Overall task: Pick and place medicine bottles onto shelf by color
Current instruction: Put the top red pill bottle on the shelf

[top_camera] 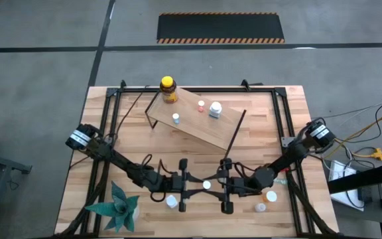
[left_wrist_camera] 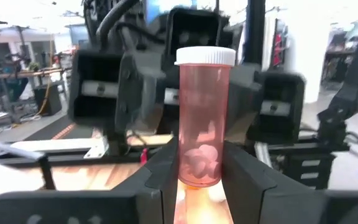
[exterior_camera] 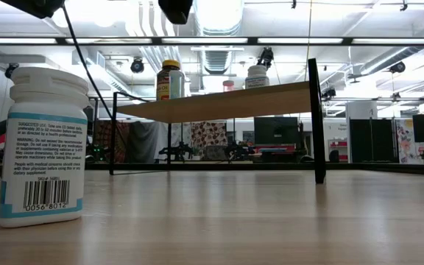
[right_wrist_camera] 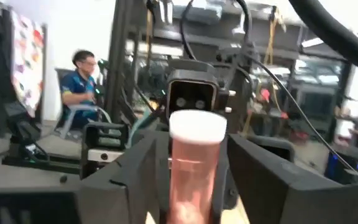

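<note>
A pink see-through medicine bottle with a white cap (left_wrist_camera: 201, 118) stands upright in the air between my two grippers, over the table's near middle (top_camera: 206, 185). My left gripper (top_camera: 199, 186) (left_wrist_camera: 201, 177) is shut on it. My right gripper (top_camera: 213, 186) (right_wrist_camera: 193, 146) faces the left one. It is open, with a finger on each side of the bottle (right_wrist_camera: 194, 168) just below the cap. The shelf (top_camera: 192, 125) (exterior_camera: 227, 103) stands at the far middle. An amber bottle with a yellow cap (top_camera: 168, 87) and three small bottles stand on it. My left gripper pinches the bottle's lower body (left_wrist_camera: 191, 163) between its two fingers (left_wrist_camera: 166, 168), one on each side. The fingers come in level from the table's left. The bottle stands upright with its cap up, lifted clear of the table.
A white bottle (top_camera: 171, 201) (exterior_camera: 43, 147) stands near the front edge, left of the grippers. Two more small bottles (top_camera: 270, 196) (top_camera: 260, 207) stand at the near right. A green paper plant (top_camera: 119, 206) sits at the near left corner. A person (right_wrist_camera: 82, 81) sits beyond the table.
</note>
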Controlling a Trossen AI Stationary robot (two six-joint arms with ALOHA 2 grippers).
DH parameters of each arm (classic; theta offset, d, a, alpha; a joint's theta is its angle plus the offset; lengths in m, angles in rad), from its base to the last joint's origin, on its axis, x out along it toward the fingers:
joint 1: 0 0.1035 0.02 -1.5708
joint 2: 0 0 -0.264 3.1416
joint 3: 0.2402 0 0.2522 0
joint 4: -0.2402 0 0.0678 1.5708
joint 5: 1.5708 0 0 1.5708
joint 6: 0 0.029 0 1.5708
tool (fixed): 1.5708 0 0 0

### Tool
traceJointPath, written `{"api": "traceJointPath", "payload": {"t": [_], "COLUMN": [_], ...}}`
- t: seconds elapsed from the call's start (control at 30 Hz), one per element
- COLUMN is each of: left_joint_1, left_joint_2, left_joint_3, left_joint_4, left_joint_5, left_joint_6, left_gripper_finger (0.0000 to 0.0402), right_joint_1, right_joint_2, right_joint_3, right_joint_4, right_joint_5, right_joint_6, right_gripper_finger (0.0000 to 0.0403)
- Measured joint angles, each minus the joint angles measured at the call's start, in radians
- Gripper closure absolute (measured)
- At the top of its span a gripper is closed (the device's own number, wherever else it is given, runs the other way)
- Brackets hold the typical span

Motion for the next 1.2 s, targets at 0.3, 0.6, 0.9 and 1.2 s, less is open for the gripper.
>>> {"api": "traceJointPath", "payload": {"t": [0.3, 0.6, 0.9, 1.2], "left_joint_1": [-0.009, -0.008, -0.007, -0.007], "left_joint_2": [-0.003, -0.003, -0.003, -0.003], "left_joint_3": [0.000, -0.001, -0.003, -0.004], "left_joint_4": [-0.093, -0.092, -0.092, -0.100], "left_joint_5": [-0.051, -0.103, -0.107, -0.108], "left_joint_6": [-0.002, 0.001, 0.002, 0.002], "left_gripper_finger": [0.0316, 0.0315, 0.0315, 0.0315], "right_joint_1": [0.011, 0.016, 0.016, 0.016], "right_joint_2": [-0.237, -0.279, -0.221, -0.227], "right_joint_3": [0.088, 0.280, 0.402, 0.441], "right_joint_4": [-0.727, -1.254, -1.397, -1.432], "right_joint_5": [0.058, 0.058, 0.059, 0.060], "right_joint_6": [0.176, 0.320, 0.316, 0.315], "right_gripper_finger": [0.0188, 0.0199, 0.0200, 0.0200]}}
